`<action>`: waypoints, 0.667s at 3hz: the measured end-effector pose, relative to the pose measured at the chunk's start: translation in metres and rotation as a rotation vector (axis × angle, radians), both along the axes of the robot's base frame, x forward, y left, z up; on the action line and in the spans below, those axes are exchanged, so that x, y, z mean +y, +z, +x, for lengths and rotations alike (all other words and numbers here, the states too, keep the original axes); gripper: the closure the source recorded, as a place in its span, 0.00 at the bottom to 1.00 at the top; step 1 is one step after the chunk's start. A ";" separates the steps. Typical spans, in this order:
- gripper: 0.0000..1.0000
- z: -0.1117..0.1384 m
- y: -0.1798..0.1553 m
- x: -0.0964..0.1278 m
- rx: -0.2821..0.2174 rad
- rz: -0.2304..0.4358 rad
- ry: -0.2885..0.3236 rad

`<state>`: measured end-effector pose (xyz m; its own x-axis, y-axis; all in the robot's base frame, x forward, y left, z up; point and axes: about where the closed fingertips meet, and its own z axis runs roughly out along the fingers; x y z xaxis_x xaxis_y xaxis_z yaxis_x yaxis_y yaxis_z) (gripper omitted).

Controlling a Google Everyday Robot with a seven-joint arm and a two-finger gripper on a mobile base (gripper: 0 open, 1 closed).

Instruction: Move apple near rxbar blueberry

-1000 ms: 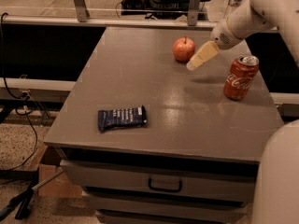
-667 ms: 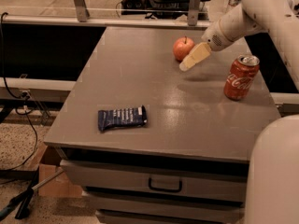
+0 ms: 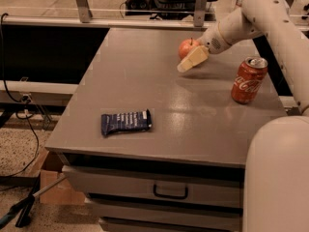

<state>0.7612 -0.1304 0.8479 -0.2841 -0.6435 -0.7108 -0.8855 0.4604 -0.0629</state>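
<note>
Grasp step: hand (image 3: 191, 58) right at apple (image 3: 184, 47) on the worktop (image 3: 145, 76), spread or pinching can't tell. Next: secure apple, carry front-left to bar (image 3: 126, 122), well apart.

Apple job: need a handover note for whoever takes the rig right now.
Gripper: at the front side of the apple; grasping or not, can't tell.
Apple: far part of the table, left of the can.
Bar: near-left part of the table, well apart from the apple.
Done: reach to the apple.
Left: secure the apple, carry it over, set it beside the bar.
</note>
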 end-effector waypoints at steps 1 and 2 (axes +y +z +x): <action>0.41 0.000 0.000 0.008 -0.013 0.027 0.046; 0.64 -0.003 0.017 0.003 -0.030 0.022 0.037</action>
<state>0.7580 -0.1273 0.8646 -0.2387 -0.6371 -0.7329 -0.8998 0.4290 -0.0799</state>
